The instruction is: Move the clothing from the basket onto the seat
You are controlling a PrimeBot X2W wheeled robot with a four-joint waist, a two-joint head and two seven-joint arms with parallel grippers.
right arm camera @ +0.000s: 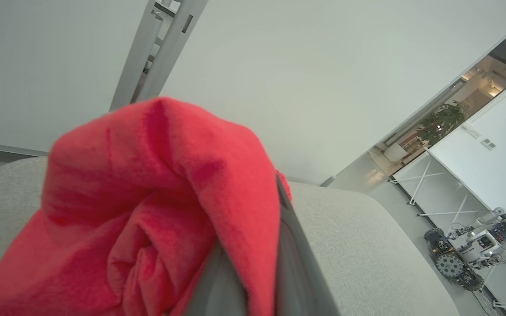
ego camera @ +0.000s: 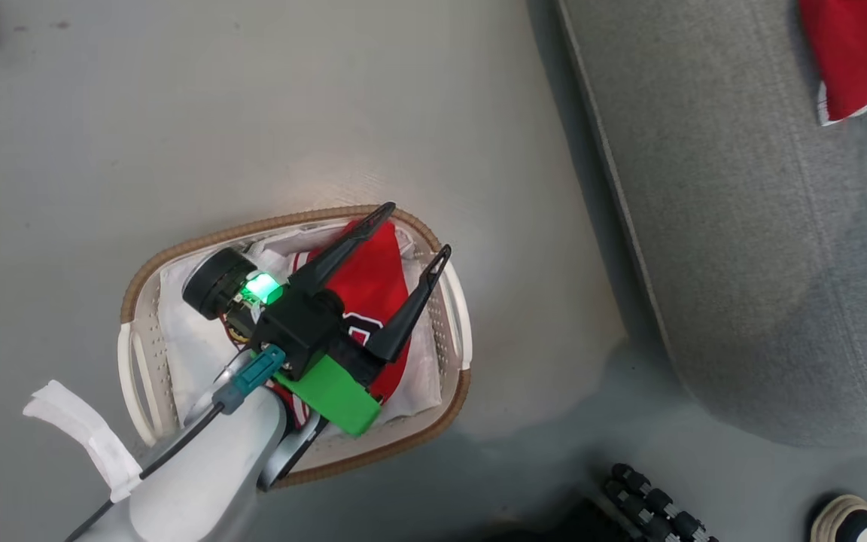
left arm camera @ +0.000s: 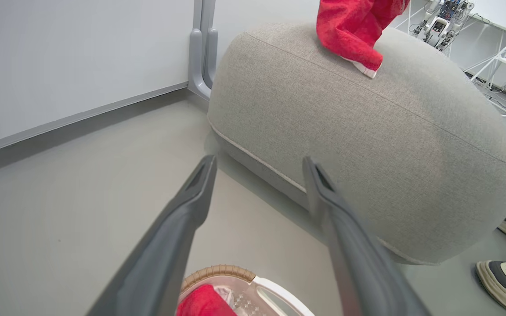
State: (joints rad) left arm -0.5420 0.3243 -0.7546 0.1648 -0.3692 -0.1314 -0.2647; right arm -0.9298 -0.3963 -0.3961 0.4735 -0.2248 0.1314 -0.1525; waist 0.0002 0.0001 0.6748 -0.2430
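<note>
Pale floor (ego camera: pixel 177 113) under everything; on it, right of the basket (ego camera: pixel 170 256) and apart from it across a strip of floor, the grey seat (ego camera: pixel 742 226), far bigger than the basket and so an easy target for a drop; basket down on the floor within arm's reach, lined with a white cloth (ego camera: pixel 185 331) that is no part of the job.

Clothing in two red pieces; held piece (right arm camera: pixel 147 197) up on the seat's top, far right of the basket, bunched and clamped in the closed right hand (right arm camera: pixel 257 272), white hem touching the cushion in the left wrist view; gripped by a fold, probably to carry the whole thing clear without dragging; not yet let go.

Loose piece (ego camera: pixel 373 271) inside the basket on the liner, logo partly showing, directly beneath the left hand (ego camera: pixel 417 227); that hand spread wide and empty, fingers pointing over the basket's far rim toward the seat, apparently above the fabric rather than on it; opened wide presumably to straddle a thick fold.

Judged about halfway: one piece delivered bar the release, one left to fetch.

Smallest, a person's shoe (ego camera: pixel 851 519) on the floor, far right of the basket by the seat's near corner; worth keeping arm swings clear of.
</note>
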